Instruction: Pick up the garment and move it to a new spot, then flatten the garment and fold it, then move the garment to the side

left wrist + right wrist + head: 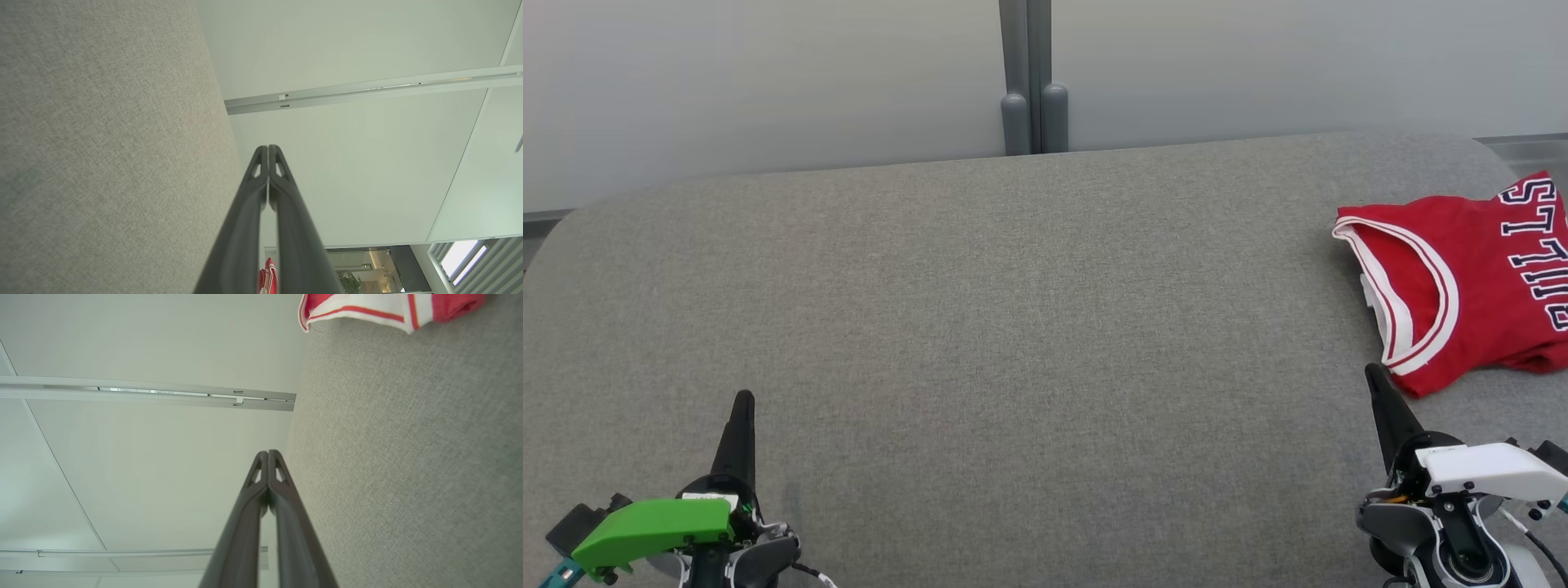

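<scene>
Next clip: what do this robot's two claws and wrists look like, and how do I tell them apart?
Both end in long, dark, tapering fingers with small triangular cut-outs near the tips. The left claw carries a bright green cover at its wrist. The right claw carries a white cover, with a thin black cable beside it.

Left pincer (743, 400) closed, low; right pincer (1374, 374) closed, tilted left.

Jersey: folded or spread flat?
Folded, apparently: the red jersey shows stacked layers at its white-trimmed opening, lying compact on the gray cushion. Its right side is cut off.
</scene>
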### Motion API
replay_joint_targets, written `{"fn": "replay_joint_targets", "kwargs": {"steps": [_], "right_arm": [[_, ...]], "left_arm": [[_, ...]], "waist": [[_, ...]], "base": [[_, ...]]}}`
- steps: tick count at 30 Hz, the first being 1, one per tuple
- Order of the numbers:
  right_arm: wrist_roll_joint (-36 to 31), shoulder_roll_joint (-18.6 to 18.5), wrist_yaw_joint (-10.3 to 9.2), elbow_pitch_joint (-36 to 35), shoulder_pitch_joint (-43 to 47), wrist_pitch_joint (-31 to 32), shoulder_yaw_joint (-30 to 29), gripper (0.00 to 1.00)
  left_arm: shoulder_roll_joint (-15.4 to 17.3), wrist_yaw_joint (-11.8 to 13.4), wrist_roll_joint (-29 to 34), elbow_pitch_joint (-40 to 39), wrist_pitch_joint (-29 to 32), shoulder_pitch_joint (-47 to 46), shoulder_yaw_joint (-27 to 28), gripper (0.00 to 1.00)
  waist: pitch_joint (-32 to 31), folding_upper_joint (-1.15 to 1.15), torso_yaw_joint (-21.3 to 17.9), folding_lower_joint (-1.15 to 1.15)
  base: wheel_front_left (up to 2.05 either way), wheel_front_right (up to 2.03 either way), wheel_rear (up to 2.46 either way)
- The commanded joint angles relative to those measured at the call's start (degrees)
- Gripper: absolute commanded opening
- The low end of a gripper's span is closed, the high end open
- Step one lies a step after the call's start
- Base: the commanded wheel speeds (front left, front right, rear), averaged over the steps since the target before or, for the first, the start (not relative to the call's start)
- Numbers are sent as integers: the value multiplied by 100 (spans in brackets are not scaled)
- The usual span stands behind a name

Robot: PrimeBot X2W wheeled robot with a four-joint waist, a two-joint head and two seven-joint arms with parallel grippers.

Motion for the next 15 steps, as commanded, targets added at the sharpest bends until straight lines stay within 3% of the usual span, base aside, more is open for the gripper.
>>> {"fn": "replay_joint_targets", "kwargs": {"steps": [1,15], "right_arm": [[134,-7,1,-43,-84,36,-17,0],[747,12,1,-90,-109,192,-51,0]], "left_arm": [[43,-14,-120,-45,37,-134,32,0],[47,-16,-641,-79,189,-203,67,0]], "waist": [[0,0,1,0],[-2,0,6,0]], "base": [[0,0,0],[0,0,0]]}}
